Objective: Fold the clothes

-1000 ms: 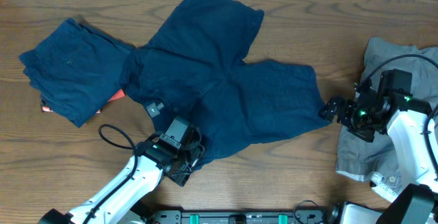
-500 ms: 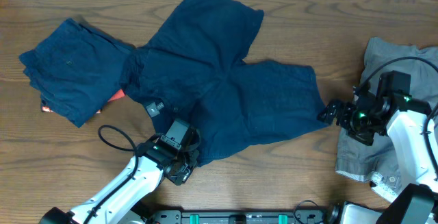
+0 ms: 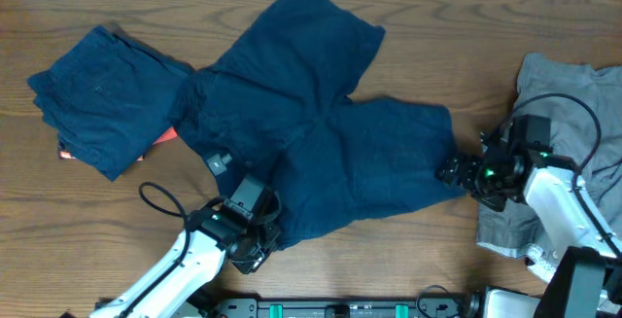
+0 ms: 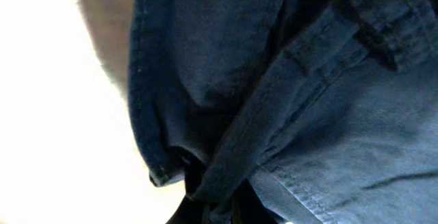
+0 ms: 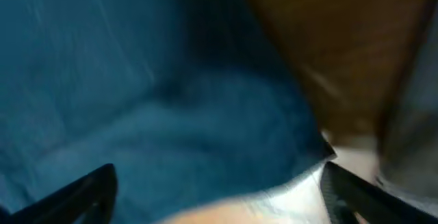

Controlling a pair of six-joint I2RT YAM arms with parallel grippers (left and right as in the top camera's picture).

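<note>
Dark navy shorts [image 3: 311, 133] lie spread out in the middle of the table, one leg toward the far edge and one toward the right. My left gripper [image 3: 264, 240] is at their near-left edge and is shut on a fold of the cloth. In the left wrist view this navy fold [image 4: 274, 114] bunches down into the shut jaws [image 4: 219, 207]. My right gripper [image 3: 453, 172] is at the shorts' right edge. Its fingers [image 5: 85, 190] stand wide apart, open, with navy cloth [image 5: 171, 101] lying between them.
A folded stack of navy garments [image 3: 97, 99] lies at the left, with a red item [image 3: 165, 135] peeking out beneath it. A crumpled grey garment [image 3: 564, 94] lies at the right, under the right arm. Bare wood [image 3: 408, 250] shows along the near edge.
My left gripper has shut on the shorts' near-left edge. The right gripper has slid left onto the shorts' right edge, and its jaws have narrowed a little.
</note>
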